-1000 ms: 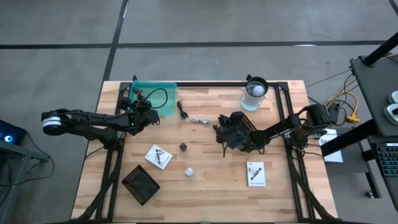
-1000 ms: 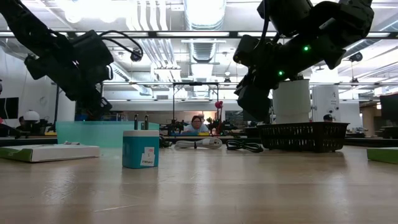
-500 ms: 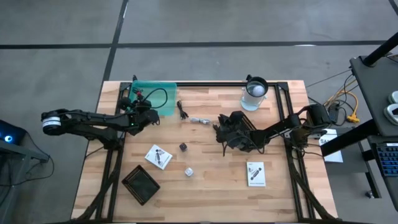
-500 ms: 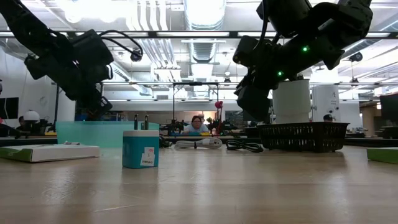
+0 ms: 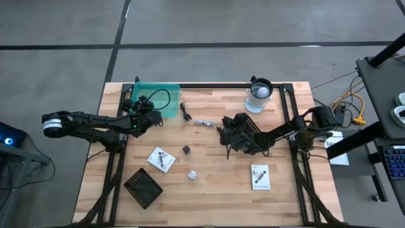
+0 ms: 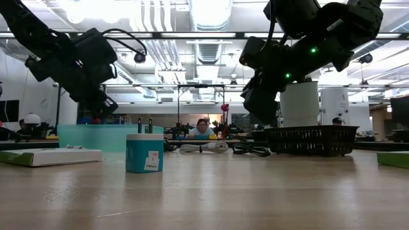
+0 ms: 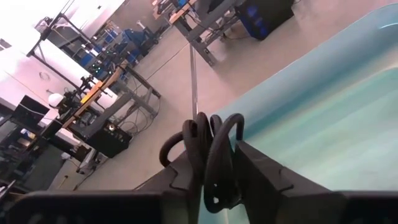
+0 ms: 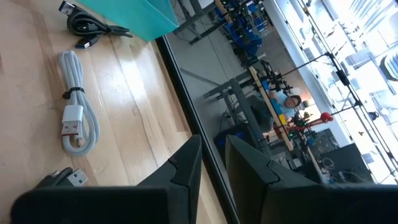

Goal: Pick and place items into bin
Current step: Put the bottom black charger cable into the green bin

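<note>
My left gripper [image 5: 150,113] hangs at the near edge of the teal bin [image 5: 158,95], opening on a coiled thin black cable [image 7: 211,149]. My right gripper [image 5: 223,133] hovers mid-table with a narrow gap between its fingers [image 8: 186,162] and nothing in it. Just beyond it a coiled white cable [image 8: 76,124] lies flat on the wood. A second black cable [image 5: 185,112] lies beside the bin. On the near half lie a dark cube [image 5: 187,149], a white cube [image 5: 192,175] and two white packets [image 5: 162,159], [image 5: 260,177]. My left gripper is letting go of the black cable's coil [image 7: 214,177] between its two fingers [image 7: 258,177]. The loops stick out past the fingertips over the bin's wall [image 7: 323,112], clear of the table. The gripper points nearly level toward the bin.
A clear cup with a white ball [image 5: 259,94] stands at the far right. A black square tray [image 5: 143,187] sits near the front left. Dark frame rails [image 5: 215,86] run along the table's far edge and sides. People sit in the room behind.
In the low view my left gripper's fingers have eased apart a little beside the bin. The arm itself has kept its place.
</note>
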Available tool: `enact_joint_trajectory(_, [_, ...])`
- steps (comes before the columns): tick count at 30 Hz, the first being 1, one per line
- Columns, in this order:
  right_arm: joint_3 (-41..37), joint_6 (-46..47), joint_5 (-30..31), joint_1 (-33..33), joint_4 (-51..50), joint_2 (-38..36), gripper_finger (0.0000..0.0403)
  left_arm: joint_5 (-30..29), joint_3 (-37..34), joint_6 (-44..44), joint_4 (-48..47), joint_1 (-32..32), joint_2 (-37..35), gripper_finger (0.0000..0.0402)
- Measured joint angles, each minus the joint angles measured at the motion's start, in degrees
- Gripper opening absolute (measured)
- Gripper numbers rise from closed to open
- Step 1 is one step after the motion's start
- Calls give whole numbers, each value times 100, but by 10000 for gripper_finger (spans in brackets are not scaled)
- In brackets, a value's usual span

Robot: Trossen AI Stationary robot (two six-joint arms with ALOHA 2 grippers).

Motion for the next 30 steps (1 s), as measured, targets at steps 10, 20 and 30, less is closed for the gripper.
enact_joint_trajectory(10, [0, 0, 0, 2, 2, 0, 61, -48, 0, 410, 688, 0, 0, 146])
enact_joint_trajectory(20, [0, 0, 0, 2, 13, 0, 61, 1119, 0, 1711, 2852, -2, 7, 158])
enact_joint_trajectory(30, [0, 26, 0, 2, 11, 0, 61, 1115, 0, 1812, 2871, -2, 9, 158])
